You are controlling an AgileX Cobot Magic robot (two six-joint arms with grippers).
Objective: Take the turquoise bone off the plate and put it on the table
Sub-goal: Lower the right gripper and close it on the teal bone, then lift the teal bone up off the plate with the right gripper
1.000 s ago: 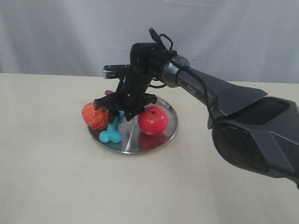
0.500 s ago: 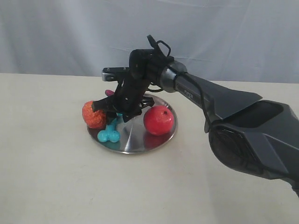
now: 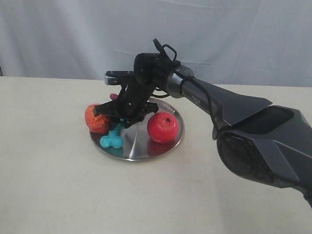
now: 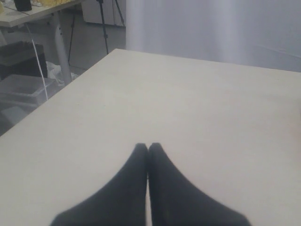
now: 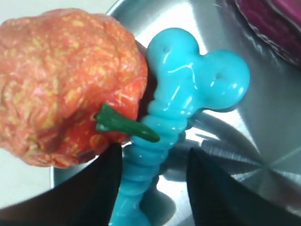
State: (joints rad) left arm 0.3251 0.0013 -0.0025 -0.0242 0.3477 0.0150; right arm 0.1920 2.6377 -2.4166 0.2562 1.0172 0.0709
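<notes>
Pale grey curtain (image 3: 219,34) hangs behind a plain beige desk (image 3: 48,195), matte and unmarked. The left wrist view shows the desk's far edge, with a second table and a clear bin (image 4: 21,87) on the floor beyond.

A steel plate (image 3: 176,139) sits on the desk near the middle. On it:
- red ball (image 3: 162,126), right part
- orange toy (image 3: 96,118), left rim, with a green stem
- purple thing (image 3: 113,96) at the back, mostly hidden
- turquoise bone (image 3: 112,139), front left, lying flat on the metal

Bone axis: it runs from the near-left rim back towards the plate's middle. One knobbed end points at the near rim. The far end is hidden under the right tool (image 3: 123,116). In the right wrist view the bone (image 5: 164,122) touches the orange toy (image 5: 66,84) along its ribbed shaft.

The right tool (image 5: 153,162) is low over the plate, jaws parted and straddling the shaft. One finger is against it, and a gap shows at the other.

The left tool (image 4: 148,148) has its tips pressed together, holding nothing, over bare desk.
</notes>
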